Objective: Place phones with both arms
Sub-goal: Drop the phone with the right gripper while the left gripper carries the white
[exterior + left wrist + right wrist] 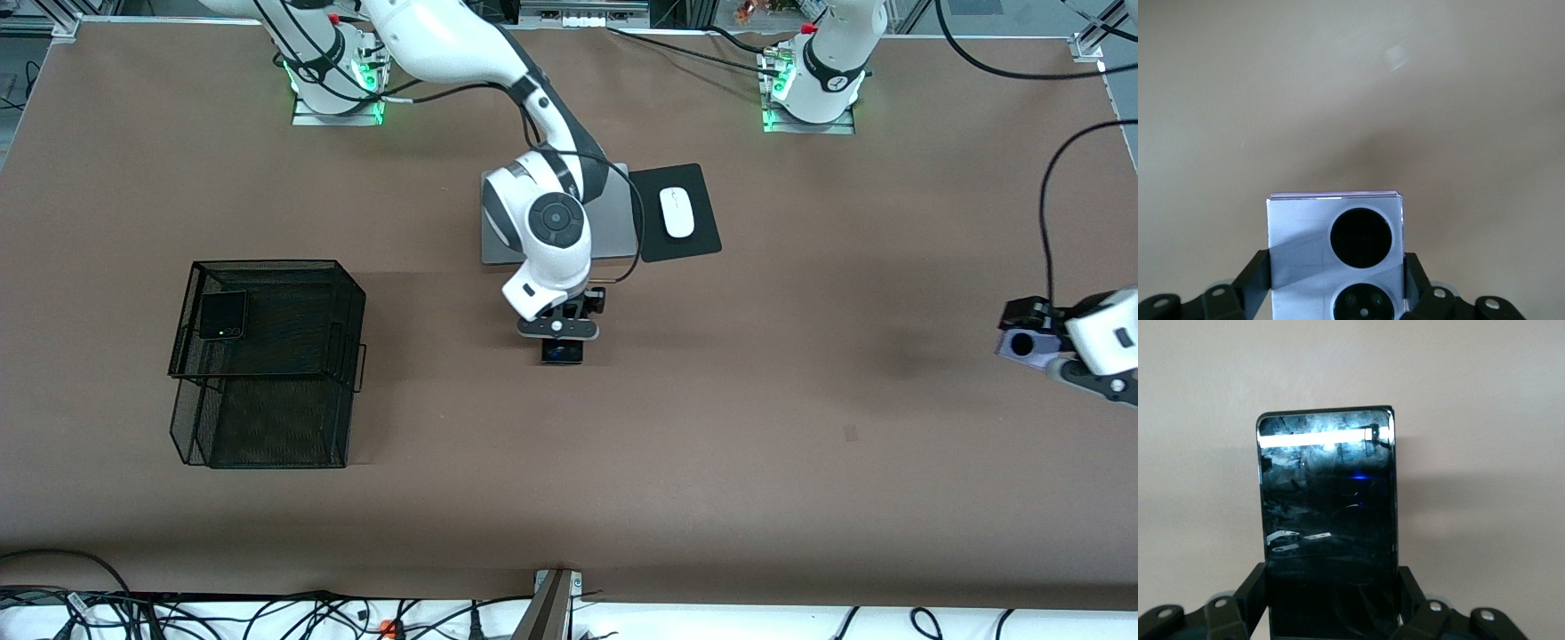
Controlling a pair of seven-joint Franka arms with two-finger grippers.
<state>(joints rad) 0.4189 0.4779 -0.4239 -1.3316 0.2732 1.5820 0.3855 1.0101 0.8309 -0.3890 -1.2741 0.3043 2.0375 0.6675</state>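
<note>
- Now, the right hand [562,342] sits low at the middle of the worktop [800,444], nearer the front camera than the grey laptop [622,240], and it is clenched on the slab phone [1328,520]. The right wrist view shows the two fingers [1251,593] pressing the phone's long edges near one end.
- The slab phone's long axis runs straight out from the right hand, with the free end pointing away from the wrist and its glossy glass face turned to the wrist camera. Whether it rests on the worktop or is lifted, I cannot tell.
- The mesh basket [267,364] lies toward the right arm's end of the worktop, well apart from the right hand. The black flip phone [221,316] already lies in it, at the corner farther from the front camera.
- By my judgement, the coming move is a sideways carry toward that basket, and the right arm is clearly the nearer one.
- The left hand [1022,342] hangs over the left arm's end of the worktop, grasping the lilac flip phone [1335,257] by its side edges. Its face with the two black circles is turned to the wrist camera, and its free edge points away from the hand.
- The left hand is the one farthest from the basket.
</note>
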